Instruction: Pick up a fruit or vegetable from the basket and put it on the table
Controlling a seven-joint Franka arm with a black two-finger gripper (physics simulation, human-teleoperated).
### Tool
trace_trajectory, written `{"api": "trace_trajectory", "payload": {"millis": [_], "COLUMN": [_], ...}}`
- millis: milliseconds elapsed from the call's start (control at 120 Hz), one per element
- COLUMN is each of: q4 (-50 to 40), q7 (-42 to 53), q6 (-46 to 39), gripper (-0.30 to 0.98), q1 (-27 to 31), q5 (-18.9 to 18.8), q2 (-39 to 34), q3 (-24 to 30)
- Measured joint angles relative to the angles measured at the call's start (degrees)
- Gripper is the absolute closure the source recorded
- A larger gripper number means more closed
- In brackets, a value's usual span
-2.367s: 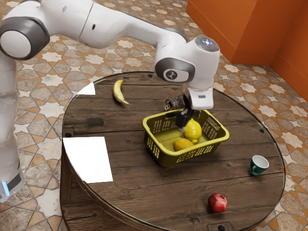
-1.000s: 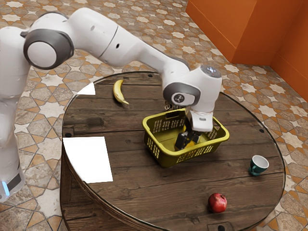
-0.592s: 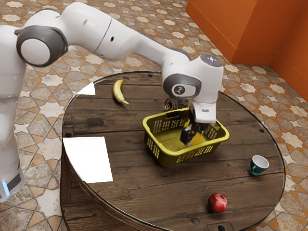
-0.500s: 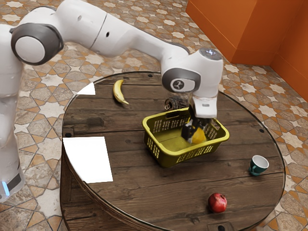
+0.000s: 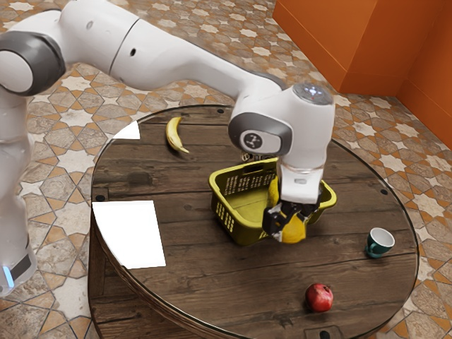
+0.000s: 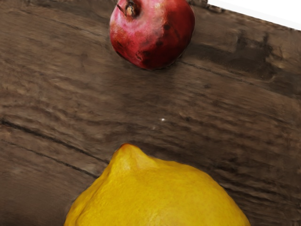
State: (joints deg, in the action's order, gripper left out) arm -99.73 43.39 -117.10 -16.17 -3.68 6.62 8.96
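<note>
One lemon [image 5: 294,233] is held by the gripper [image 5: 290,224]; the fingers are parted by the width of the fruit and are closed against it from two sides. Compared with half a second ago, the hand and the lemon have been shifted from inside the basket [image 5: 242,231] to its near rim, on the side of the pomegranate [image 5: 319,297]. Extraction is therefore judged nearly complete; placement is not yet done. Full clearance of the rim cannot be confirmed. The lemon should be carried clear, lowered onto bare wood and released only on contact, as a rounded fruit may roll. The pomegranate should be avoided.

A second yellow fruit [image 5: 274,191] is seen in the basket. The round table [image 5: 198,275] is surfaced with dark planks. A banana [image 5: 174,134] and a teal cup [image 5: 379,244] are placed well apart on it, and a bright white patch [image 5: 131,233] is seen near its edge. The floor [image 5: 63,282] is laid with star-patterned tiles; the room is bounded by an orange wall [image 5: 321,42].
</note>
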Motion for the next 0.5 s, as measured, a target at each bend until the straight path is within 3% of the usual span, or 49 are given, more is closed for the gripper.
{"api": "trace_trajectory", "payload": {"millis": [250,358,500], "q4": [-0.35,-0.60,-0.66], "q7": [-0.52,-0.47,-0.34], "q6": [0.17,1.00,2.09], "gripper": [0.41,0.19,0.07], "q1": [-3.62,-3.81,-3.95], "q5": [0.48,0.82,1.05], "q2": [-0.35,-0.91,-1.23], "q3": [0.01,-0.01,-0.13]}}
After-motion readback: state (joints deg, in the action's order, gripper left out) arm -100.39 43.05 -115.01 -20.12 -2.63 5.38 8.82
